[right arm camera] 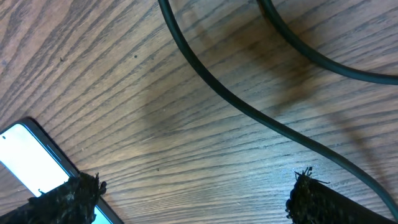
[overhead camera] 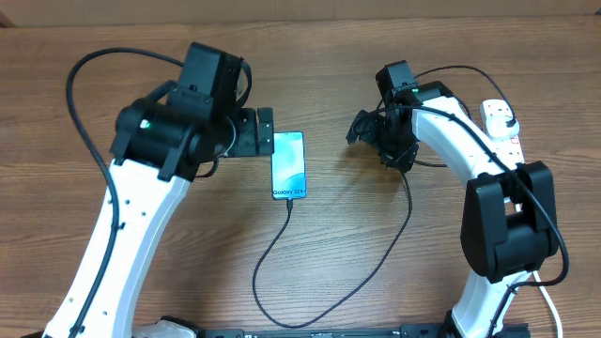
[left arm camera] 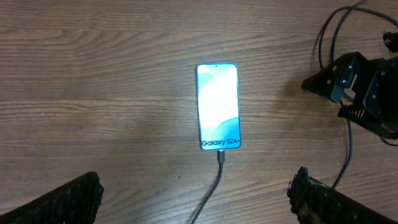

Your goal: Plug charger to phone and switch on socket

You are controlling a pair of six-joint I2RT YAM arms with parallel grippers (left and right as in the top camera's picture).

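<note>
Charger [left arm camera: 220, 160] plugged into phone [left arm camera: 217, 106] (screen lit) on tabletop [overhead camera: 329, 56]; left claw [left arm camera: 196, 202] wide, empty; right claw [right arm camera: 196, 205] wide, empty; socket [overhead camera: 500, 120] well right of phone.

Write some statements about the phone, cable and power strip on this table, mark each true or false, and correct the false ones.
1. The thin black cable is plugged into the slim rectangular phone. True.
2. The phone's screen is dark. False: it is lit, light blue.
3. The left gripper grips the phone. False: it stands open, empty, off the phone.
4. The white oblong power strip lies right of the phone, apart from it. True.
</note>
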